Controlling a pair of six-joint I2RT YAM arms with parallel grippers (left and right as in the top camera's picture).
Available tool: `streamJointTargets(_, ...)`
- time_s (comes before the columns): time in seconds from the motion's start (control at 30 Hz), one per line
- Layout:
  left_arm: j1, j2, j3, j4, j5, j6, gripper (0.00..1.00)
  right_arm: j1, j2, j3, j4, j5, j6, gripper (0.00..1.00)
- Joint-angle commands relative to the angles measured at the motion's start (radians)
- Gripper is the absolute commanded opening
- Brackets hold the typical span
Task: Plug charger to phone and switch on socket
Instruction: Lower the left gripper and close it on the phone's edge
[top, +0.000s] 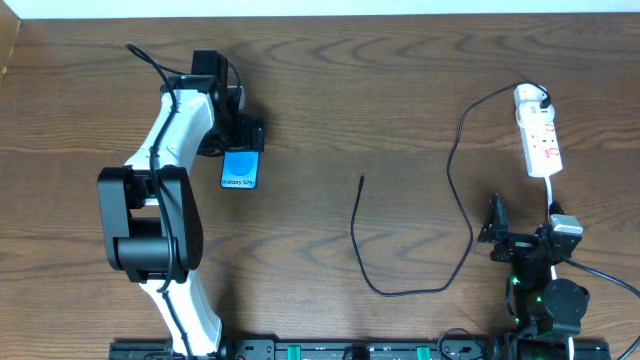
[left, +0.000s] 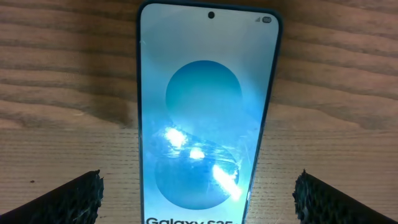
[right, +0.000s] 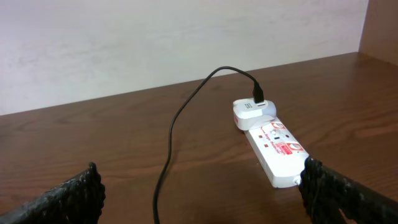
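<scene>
The phone (top: 240, 169) lies flat on the wooden table, its blue-cyan screen facing up with dark "Galaxy S25+" text. In the left wrist view the phone (left: 205, 93) lies between my fingers. My left gripper (top: 243, 140) (left: 199, 186) is open and hovers over the phone's far half without touching it. The charger cable (top: 458, 215) runs from its black plug (top: 540, 98) in the white charger on the socket strip (top: 540, 140), loops across the table and ends at a free tip (top: 362, 178). My right gripper (top: 525, 220) (right: 200, 180) is open and empty, just short of the socket strip (right: 273, 146).
The strip's white cord (top: 551, 195) runs from its near end toward my right arm. The black cable (right: 171, 143) crosses the table to the left of my right gripper. A pale wall (right: 155, 43) stands behind the table's far edge.
</scene>
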Motion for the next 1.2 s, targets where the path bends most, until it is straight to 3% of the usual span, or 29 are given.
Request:
streamJointTargets(0.0,-0.002,0.034,0.020,0.003,-0.006,0.018,0.98,0.003,-0.006,-0.001,-0.004,0.001,0.003,0.99)
streamJointTargets(1.17,-0.025,0.093,-0.003,0.079,-0.014,0.025,0.98,0.003,-0.006,-0.001,-0.004,0.002,0.003,0.99)
